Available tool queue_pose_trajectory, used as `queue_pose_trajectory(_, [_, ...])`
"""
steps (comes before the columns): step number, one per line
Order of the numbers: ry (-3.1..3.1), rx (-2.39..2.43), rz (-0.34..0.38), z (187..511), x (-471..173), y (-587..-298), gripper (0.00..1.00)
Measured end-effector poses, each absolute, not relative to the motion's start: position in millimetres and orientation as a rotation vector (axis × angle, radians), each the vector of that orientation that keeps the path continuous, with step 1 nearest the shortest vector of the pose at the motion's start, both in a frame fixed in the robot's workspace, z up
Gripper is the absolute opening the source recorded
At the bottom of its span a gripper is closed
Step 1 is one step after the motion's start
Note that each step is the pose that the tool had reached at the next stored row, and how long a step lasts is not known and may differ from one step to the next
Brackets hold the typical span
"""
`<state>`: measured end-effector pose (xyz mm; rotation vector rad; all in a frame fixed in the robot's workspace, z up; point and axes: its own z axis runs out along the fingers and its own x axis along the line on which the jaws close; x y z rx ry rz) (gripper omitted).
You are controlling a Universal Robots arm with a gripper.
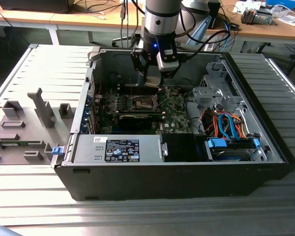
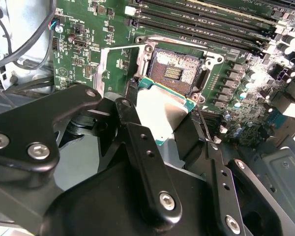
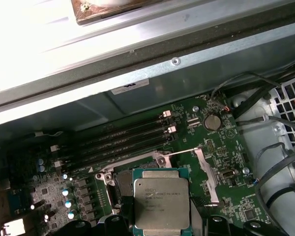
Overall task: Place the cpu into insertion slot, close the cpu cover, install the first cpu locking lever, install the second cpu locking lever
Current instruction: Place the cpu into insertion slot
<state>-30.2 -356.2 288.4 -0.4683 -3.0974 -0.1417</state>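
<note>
Because the chip has to go down flat, we see the gripper (image 2: 157, 125) clamped on two opposite edges of the cpu (image 2: 163, 109), which hangs close over the insertion slot (image 2: 174, 71), not yet seated. Beside the slot, the cpu cover (image 2: 101, 71) stands open, so the socket is free.

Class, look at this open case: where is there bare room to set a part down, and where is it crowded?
Free: the table strip along the case's near side, and its stretch on the exterior view's right. Crowded: around the slot, where the end effector holds the cpu, and the cables.
</note>
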Motion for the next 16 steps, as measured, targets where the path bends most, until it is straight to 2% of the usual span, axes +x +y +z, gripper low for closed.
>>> queue_pose_trajectory(16, [-3.09,-0.526,-0.14,288.4,-30.2,-356.2,0.54])
